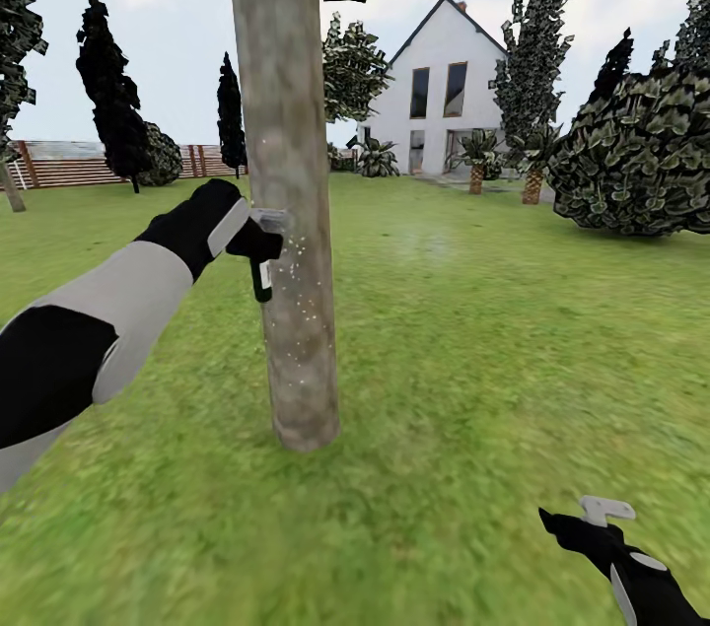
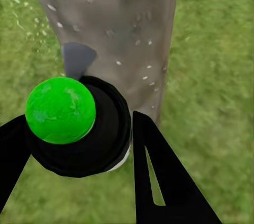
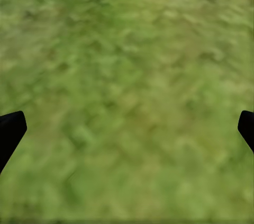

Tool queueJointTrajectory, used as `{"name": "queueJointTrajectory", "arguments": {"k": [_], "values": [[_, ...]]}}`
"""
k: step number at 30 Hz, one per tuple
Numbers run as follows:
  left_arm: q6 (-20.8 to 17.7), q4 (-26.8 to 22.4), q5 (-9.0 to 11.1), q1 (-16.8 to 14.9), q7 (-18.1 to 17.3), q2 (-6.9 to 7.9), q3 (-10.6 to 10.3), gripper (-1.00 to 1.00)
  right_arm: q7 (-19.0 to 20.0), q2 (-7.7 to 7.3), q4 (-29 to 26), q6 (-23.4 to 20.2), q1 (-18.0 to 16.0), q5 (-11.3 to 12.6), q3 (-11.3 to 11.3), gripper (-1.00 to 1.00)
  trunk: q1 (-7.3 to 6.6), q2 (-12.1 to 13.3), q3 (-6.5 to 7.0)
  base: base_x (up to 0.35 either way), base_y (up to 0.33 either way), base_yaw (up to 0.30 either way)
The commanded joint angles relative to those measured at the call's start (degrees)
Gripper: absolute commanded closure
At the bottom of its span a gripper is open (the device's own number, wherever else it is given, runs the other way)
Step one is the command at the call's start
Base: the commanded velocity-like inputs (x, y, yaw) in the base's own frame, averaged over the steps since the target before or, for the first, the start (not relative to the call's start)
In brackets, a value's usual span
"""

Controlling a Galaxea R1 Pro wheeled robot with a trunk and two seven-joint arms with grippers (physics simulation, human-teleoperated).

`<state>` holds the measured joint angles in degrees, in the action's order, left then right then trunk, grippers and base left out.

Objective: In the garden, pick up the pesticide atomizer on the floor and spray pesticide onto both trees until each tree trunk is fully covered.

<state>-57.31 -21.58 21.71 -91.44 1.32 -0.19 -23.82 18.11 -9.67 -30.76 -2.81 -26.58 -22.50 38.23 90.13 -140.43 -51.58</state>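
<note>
Two fingers of the left gripper clamp the pesticide atomizer just beside the tree trunk, its label unreadable. Away from the trunk's foot, over grass, the right gripper hangs spread wide. Beyond the trunk stand a fence and a white house.

The thick beige-grey mottled tree trunk runs off the top edge, so its crown is cut off. The small black pesticide bottle is partly hidden by the left black gripper. The green grass floor looks blurry.
</note>
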Motion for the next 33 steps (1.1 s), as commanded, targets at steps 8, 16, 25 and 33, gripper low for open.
{"name": "queueJointTrajectory", "arguments": {"k": [8,16,25,33], "values": [[-0.05,1.96,0.08,-4.25,0.00,-0.23,0.08,1.00,-0.01,0.00,0.00,0.00,0.02,0.00,0.00,-1.00,0.00,0.00,0.00,0.000,0.000,0.000],[-0.02,2.16,0.09,-4.88,0.00,-0.26,0.09,1.00,0.00,-0.03,0.00,0.00,0.00,0.00,0.00,-1.00,0.00,0.00,0.00,0.000,0.000,0.000],[0.00,2.16,0.10,-4.89,0.00,-0.25,0.09,1.00,0.00,-0.01,0.01,0.00,0.00,0.00,0.00,-1.00,0.00,0.00,0.00,-0.160,0.000,0.000],[0.31,9.63,0.09,-4.70,-0.08,-0.47,-0.33,1.00,0.00,0.00,0.00,0.00,0.00,0.00,0.00,-1.00,0.00,0.00,0.00,-0.107,0.000,0.000]]}}
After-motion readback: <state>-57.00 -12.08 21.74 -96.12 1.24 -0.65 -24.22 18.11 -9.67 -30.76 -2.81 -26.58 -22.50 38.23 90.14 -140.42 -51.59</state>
